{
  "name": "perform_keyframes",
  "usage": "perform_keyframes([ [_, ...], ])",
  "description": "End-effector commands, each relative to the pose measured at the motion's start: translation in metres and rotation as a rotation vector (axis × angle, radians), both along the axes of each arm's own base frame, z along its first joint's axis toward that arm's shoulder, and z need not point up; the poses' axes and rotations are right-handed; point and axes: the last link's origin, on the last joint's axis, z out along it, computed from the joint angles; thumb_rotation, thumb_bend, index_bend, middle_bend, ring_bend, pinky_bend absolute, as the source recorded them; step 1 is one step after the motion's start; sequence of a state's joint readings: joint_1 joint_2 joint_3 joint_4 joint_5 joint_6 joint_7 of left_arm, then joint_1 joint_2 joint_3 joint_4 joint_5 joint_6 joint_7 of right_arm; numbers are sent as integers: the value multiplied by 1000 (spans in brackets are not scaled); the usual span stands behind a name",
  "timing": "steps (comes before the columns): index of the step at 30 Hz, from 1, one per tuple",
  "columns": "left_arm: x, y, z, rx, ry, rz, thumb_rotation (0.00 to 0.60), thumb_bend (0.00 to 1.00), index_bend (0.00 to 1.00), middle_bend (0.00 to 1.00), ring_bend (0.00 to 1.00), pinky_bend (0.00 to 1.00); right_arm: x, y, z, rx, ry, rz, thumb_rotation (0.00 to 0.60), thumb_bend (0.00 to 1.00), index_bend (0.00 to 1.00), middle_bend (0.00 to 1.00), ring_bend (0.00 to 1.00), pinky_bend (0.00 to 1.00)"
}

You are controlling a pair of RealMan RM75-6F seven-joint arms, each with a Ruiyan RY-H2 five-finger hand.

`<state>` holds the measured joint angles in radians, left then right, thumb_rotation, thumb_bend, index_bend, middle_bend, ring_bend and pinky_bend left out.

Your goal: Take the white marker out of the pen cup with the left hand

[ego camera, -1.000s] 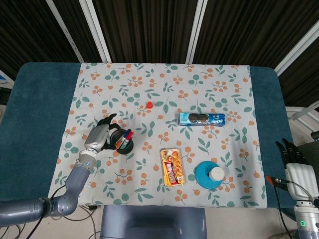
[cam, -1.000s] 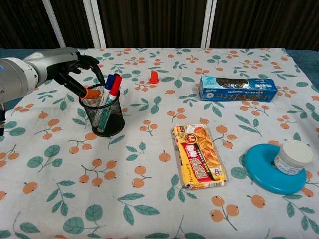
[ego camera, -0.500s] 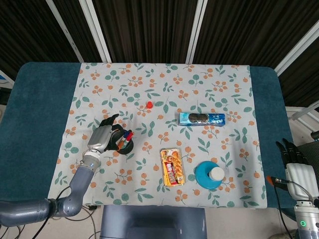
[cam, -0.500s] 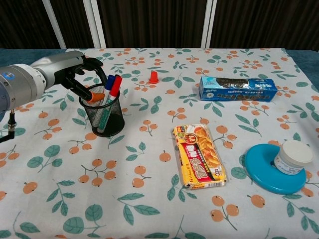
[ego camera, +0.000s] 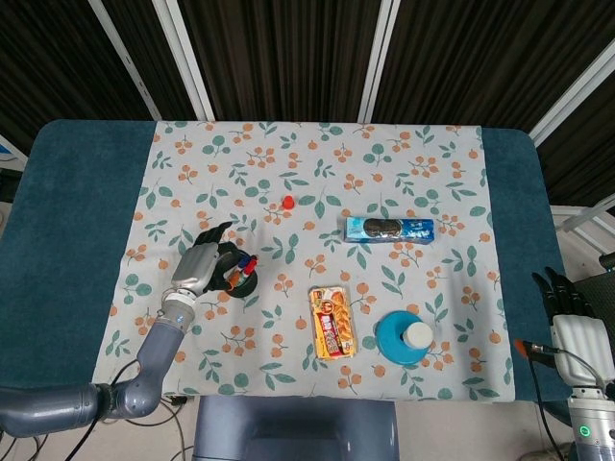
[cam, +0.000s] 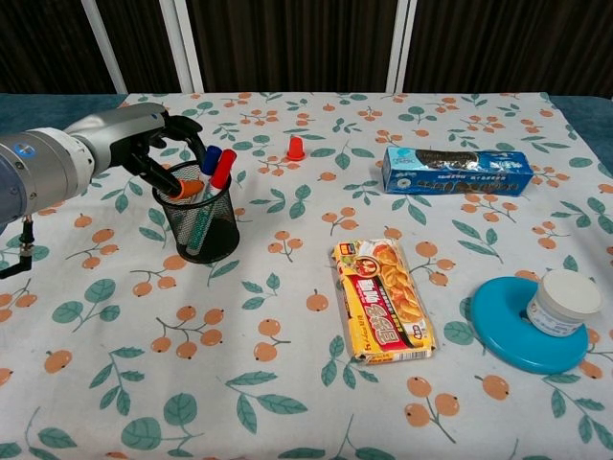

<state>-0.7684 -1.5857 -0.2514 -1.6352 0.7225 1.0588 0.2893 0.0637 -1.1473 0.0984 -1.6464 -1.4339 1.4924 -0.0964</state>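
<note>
The left hand (cam: pixel 144 146) hung at the far-left rim of the black wire-mesh pen cup (cam: pixel 202 218), which stood upright on the left part of the counter's leaf-and-orange patterned cloth (cam: pixel 287 402). Its dark fingers (cam: pixel 165 174) were curled down toward the cup mouth, with an orange fingertip at the rim; whether they had closed on anything could not be told from either view, and nothing had been lifted clear. Inside the cup, a blue-capped marker (cam: pixel 210 159) and a red-capped marker (cam: pixel 222 165) stood leaning to the right, and a pale barrel with green print (cam: pixel 199 228) showed through the mesh. Which of these was the white marker could not be settled, since the caps hid the tops and the mesh broke up the barrels. To do this step well, the fingers probably needed to single out one marker above the rim, pinch it between thumb and a finger high on the cap, and draw it straight up along its own lean, because a sideways pull could tip the light cup or drag its neighbours out. The crowding at the mouth looked like the main hazard. The right hand (ego camera: pixel 569 305) sat well apart, off the counter's right edge in the head view, fingers straight and holding nothing.
</note>
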Motion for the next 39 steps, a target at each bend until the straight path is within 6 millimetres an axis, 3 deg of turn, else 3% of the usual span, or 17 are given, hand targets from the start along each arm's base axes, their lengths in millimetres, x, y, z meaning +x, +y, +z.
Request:
perform_keyframes([
  [1, -1, 0, 0, -4, 3, 3, 600, 387, 505, 35, 0, 0, 0, 0, 0, 0, 0, 0, 600, 109, 95, 9, 62, 175],
  [24, 0, -2, 15, -8, -71, 23, 600, 438, 536, 44, 0, 0, 0, 0, 0, 1, 2, 1, 600, 110, 95, 9, 62, 175],
  [32, 7, -7, 38, 14, -128, -5, 600, 438, 537, 45, 0, 0, 0, 0, 0, 1, 4, 1, 600, 109, 95, 9, 62, 175],
  [39, 9, -9, 73, 81, -169, -26, 600, 438, 537, 45, 0, 0, 0, 0, -1, 2, 6, 1, 600, 109, 94, 9, 62, 175],
])
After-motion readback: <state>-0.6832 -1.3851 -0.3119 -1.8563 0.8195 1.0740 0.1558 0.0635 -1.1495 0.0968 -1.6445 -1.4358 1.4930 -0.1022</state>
